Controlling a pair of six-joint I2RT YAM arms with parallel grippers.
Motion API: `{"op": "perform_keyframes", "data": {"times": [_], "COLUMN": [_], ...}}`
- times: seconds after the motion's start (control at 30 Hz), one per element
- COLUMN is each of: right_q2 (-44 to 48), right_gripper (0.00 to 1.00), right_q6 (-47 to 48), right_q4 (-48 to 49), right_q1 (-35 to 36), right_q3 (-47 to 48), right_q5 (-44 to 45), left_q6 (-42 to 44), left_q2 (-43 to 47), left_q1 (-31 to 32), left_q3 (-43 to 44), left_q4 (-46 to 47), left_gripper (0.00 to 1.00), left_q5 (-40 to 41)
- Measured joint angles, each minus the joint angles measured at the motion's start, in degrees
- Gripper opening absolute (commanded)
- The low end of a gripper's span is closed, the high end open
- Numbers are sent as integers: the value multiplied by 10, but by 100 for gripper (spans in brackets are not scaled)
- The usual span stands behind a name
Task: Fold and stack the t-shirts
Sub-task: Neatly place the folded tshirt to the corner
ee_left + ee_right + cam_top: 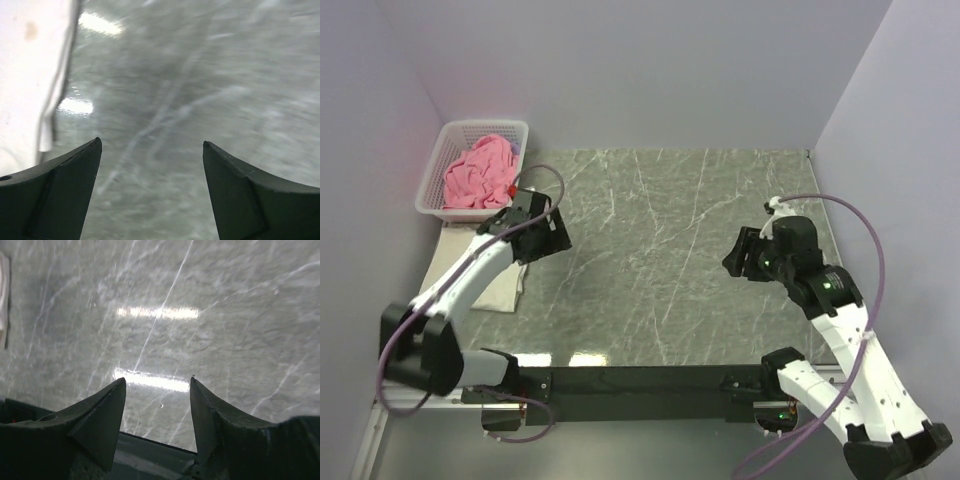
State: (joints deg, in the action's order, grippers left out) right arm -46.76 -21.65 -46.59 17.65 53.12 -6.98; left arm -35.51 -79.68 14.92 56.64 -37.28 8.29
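Observation:
A pink t-shirt lies crumpled in the white lattice basket at the table's back left corner. A cream-white t-shirt lies folded flat at the table's left edge, partly hidden under my left arm; in the left wrist view the cream-white t-shirt fills the left side. Just right of it my left gripper hangs open over bare marble, holding nothing. My right gripper is open and empty over the table's right half, far from both shirts.
The grey-green marble table is walled in by lilac panels at the back and both sides. A black rail runs along the near edge between the arm bases. A white cloth edge shows at the far left of the right wrist view.

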Motion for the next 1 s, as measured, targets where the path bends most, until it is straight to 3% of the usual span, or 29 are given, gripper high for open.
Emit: {"op": "perform_keyframes", "data": {"times": [0.23,0.37,0.6,0.77,1.0], "right_q2": [70,129,308,367,373], "right_gripper": [63,82,89,90,92], "right_q6": [-3,-2,11,19,22], "right_q4": [-28,-25,18,55,71], "right_q1": [0,0,0,0,0], "right_q3": [77,108,76,21,-28], "right_q5": [105,149,181,195,209], "left_q6": [-22,-41,-62,-73,-80], "left_q2": [238,393,626,723,795], "left_q1": [21,21,22,22,22], "left_q3": [6,10,22,26,35], "left_q4": [-18,-60,-149,-195,-195], "left_gripper": [89,89,99,100,99], "left_q5": [-24,3,88,153,225]}}
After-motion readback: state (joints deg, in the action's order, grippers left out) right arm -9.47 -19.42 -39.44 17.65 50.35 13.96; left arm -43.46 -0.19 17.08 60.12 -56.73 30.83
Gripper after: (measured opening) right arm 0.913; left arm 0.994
